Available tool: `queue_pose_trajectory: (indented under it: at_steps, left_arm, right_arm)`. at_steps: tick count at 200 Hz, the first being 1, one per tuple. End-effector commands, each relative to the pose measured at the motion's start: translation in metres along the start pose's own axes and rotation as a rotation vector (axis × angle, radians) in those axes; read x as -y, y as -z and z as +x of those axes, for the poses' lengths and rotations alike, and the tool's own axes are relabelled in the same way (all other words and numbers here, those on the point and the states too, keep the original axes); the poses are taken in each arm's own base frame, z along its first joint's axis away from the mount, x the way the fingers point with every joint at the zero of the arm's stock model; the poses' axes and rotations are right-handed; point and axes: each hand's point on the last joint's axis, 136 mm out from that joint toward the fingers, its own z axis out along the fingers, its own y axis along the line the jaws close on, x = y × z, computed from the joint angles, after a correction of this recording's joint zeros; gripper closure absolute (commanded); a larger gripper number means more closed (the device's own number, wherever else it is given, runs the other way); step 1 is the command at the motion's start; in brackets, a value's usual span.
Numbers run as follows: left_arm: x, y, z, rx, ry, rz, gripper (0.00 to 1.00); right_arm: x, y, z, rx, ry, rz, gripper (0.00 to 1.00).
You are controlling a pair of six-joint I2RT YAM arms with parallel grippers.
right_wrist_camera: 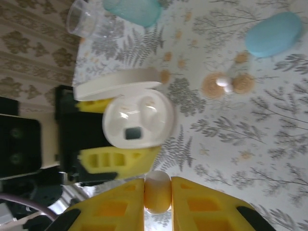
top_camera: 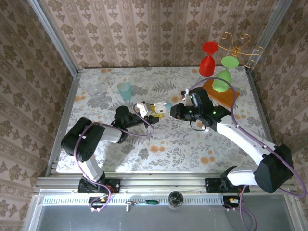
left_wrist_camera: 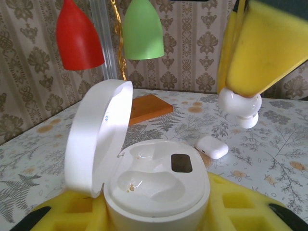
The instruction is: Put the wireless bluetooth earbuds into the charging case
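The white charging case (left_wrist_camera: 159,185) stands open, its lid (left_wrist_camera: 98,134) swung up to the left and both wells bare. My left gripper (left_wrist_camera: 156,211) is shut on the case's base, with yellow pads on either side. In the top view the case (top_camera: 140,107) sits mid-table. My right gripper (right_wrist_camera: 158,180) is shut on a white earbud (right_wrist_camera: 157,195). It hovers just right of the case (right_wrist_camera: 137,120), above and apart from it. From the left wrist view that earbud (left_wrist_camera: 240,107) hangs under the right gripper's yellow fingers (left_wrist_camera: 262,53). Another earbud (left_wrist_camera: 212,147) lies on the table beyond the case.
A pale blue oval case (right_wrist_camera: 274,33) lies near the loose earbud (right_wrist_camera: 222,83). A red cup (top_camera: 209,60) and a green cup (top_camera: 224,74) hang upside down on a gold rack over an orange block (top_camera: 222,95) at the back right. A clear cup (top_camera: 95,90) and a teal cup (top_camera: 125,90) stand back left.
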Motion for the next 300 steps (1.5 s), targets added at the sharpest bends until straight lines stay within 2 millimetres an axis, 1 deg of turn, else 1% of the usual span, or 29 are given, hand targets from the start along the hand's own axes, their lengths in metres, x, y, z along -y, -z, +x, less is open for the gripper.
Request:
queue_pose_trajectory:
  at_steps: [1, 30, 59, 73, 109, 112, 118, 146, 183, 218, 253, 273, 300]
  left_arm:
    - [0.002, -0.009, -0.016, 0.051, -0.070, 0.018, 0.81]
    - [0.009, -0.015, -0.019, 0.059, -0.077, 0.051, 0.81]
    - [0.013, -0.018, -0.023, 0.068, -0.079, 0.070, 0.81]
    - [0.014, -0.019, -0.021, 0.066, -0.078, 0.074, 0.81]
    - [0.018, -0.020, -0.020, 0.064, -0.075, 0.084, 0.81]
    - [0.018, -0.020, -0.020, 0.064, -0.074, 0.084, 0.81]
    - [0.018, -0.020, -0.020, 0.064, -0.074, 0.084, 0.81]
    - [0.018, -0.020, -0.020, 0.064, -0.073, 0.083, 0.81]
    - [0.018, -0.020, -0.022, 0.069, -0.073, 0.083, 0.81]
    - [0.018, -0.019, -0.025, 0.074, -0.072, 0.079, 0.81]
    - [0.014, -0.019, -0.024, 0.072, -0.071, 0.063, 0.81]
    - [0.013, -0.018, -0.025, 0.073, -0.068, 0.060, 0.81]
    - [0.012, -0.019, -0.027, 0.077, -0.070, 0.054, 0.81]
  right_arm:
    - [-0.028, 0.003, -0.010, 0.010, 0.004, -0.110, 0.80]
    - [-0.036, -0.002, -0.013, 0.001, 0.022, -0.129, 0.80]
    - [-0.033, -0.008, -0.017, -0.001, 0.024, -0.114, 0.80]
    - [-0.036, -0.011, -0.018, -0.002, 0.024, -0.127, 0.80]
    - [-0.041, -0.010, -0.024, 0.013, 0.032, -0.140, 0.80]
    - [-0.036, -0.017, -0.022, -0.002, 0.023, -0.130, 0.80]
    - [-0.036, -0.020, -0.022, -0.005, 0.019, -0.132, 0.80]
    - [-0.038, -0.022, -0.024, 0.003, 0.007, -0.147, 0.80]
    - [-0.039, -0.023, -0.028, 0.019, -0.074, -0.204, 0.81]
    - [-0.031, -0.025, -0.028, 0.024, -0.128, -0.216, 0.81]
    - [-0.032, -0.023, -0.031, 0.033, -0.195, -0.277, 0.81]
    - [-0.024, -0.023, -0.029, 0.035, -0.225, -0.267, 0.81]
    - [-0.019, -0.024, -0.028, 0.034, -0.259, -0.274, 0.82]
